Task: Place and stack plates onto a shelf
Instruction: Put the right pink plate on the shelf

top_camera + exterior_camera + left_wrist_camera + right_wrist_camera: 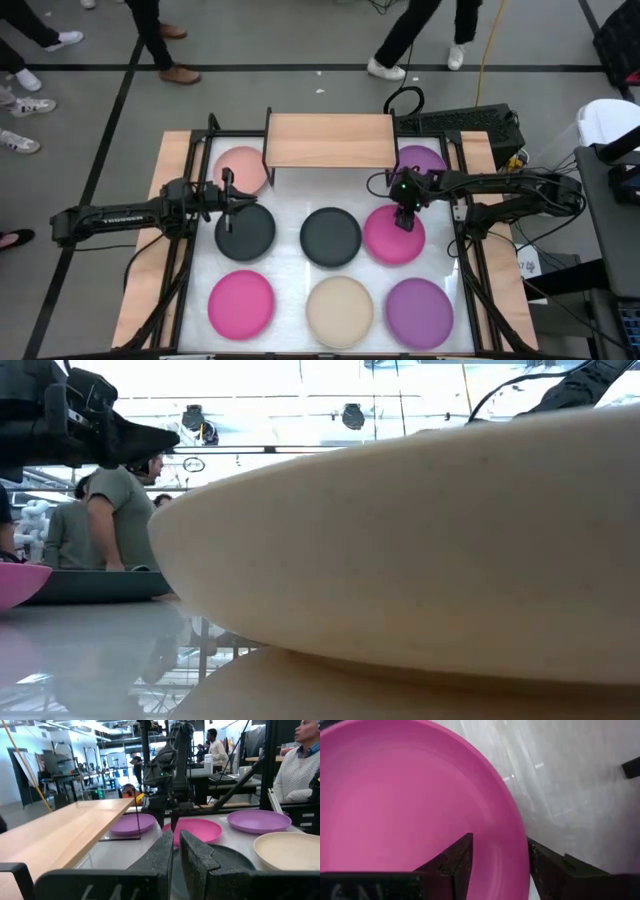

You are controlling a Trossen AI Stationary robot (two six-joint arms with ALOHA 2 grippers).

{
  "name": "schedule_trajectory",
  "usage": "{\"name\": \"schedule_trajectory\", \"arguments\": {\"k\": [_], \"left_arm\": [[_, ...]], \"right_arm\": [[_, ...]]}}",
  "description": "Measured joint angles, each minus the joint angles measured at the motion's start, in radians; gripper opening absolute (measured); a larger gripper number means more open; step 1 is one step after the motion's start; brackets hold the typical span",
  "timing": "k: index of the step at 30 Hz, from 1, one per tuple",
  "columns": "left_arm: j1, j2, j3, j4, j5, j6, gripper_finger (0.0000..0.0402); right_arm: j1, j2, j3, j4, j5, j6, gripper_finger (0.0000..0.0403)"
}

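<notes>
The shelf [330, 140] stands at the table's far middle. A pale pink plate [240, 170] and a purple plate [422, 160] lie by its two ends. Two dark grey plates [245, 232] [331, 237] and a magenta plate [393, 238] form the middle row. Another magenta plate [241, 304], a cream plate [339, 311] and a purple plate [419, 312] lie near. My left gripper [232, 196] is shut and empty, above the left grey plate's far edge. My right gripper [405, 220] is open and points down over the middle magenta plate [410, 795]. My right gripper comes from above, pointing down, with one finger [457, 857] inside the magenta plate's rim [517, 865] and the other finger [547, 865] outside it. The plate lies flat on the table. I cannot tell whether the fingers touch it.
Black frame rails [462, 250] run along the table's left and right sides. In the low view the cream plate [420, 550] fills most of the picture. People stand and walk beyond the table's far edge [400, 40].
</notes>
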Motion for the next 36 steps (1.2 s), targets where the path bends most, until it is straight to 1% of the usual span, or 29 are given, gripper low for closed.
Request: {"name": "schedule_trajectory", "arguments": {"k": [3, 6, 8, 12, 13, 19, 22, 24, 27, 32, 36], "left_arm": [[0.000, 0.000, 0.000, -0.013, 0.000, 0.001, 0.0035], [0.001, 0.000, 0.000, -0.011, 0.000, 0.001, 0.0035], [0.001, 0.000, 0.000, -0.012, 0.000, 0.001, 0.0035], [0.001, 0.000, 0.000, -0.011, 0.000, 0.002, 0.0035], [0.001, 0.000, 0.000, -0.011, 0.000, 0.002, 0.0035], [0.001, 0.000, 0.000, -0.011, 0.000, -0.003, 0.0035], [0.001, 0.000, 0.000, -0.011, 0.000, -0.003, 0.0035], [0.001, 0.000, 0.000, -0.011, 0.000, -0.004, 0.0035], [0.001, 0.000, 0.000, -0.011, 0.000, -0.005, 0.0035], [0.001, 0.000, 0.000, -0.011, 0.000, -0.006, 0.0035], [0.001, 0.000, 0.000, -0.010, -0.003, -0.006, 0.0035]], "right_arm": [[0.000, 0.000, 0.000, 0.000, 0.003, -0.011, 0.0157], [0.000, 0.000, 0.000, -0.006, 0.005, -0.034, 0.0136], [0.000, 0.000, 0.000, -0.006, 0.008, -0.041, 0.0107], [0.000, -0.001, 0.000, -0.006, 0.007, -0.045, 0.0023], [0.000, -0.003, 0.000, -0.007, 0.002, -0.047, 0.0014], [0.000, -0.040, 0.000, -0.019, -0.002, -0.025, 0.0004], [0.000, -0.089, 0.001, -0.039, -0.002, -0.014, 0.0002], [0.000, -0.128, 0.019, -0.085, 0.000, -0.007, 0.0001], [0.000, -0.198, 0.059, -0.138, 0.010, 0.006, 0.0001], [0.000, -0.292, 0.168, -0.262, 0.008, 0.027, 0.0001], [0.000, -0.338, 0.243, -0.248, 0.008, 0.039, 0.0000]]}}
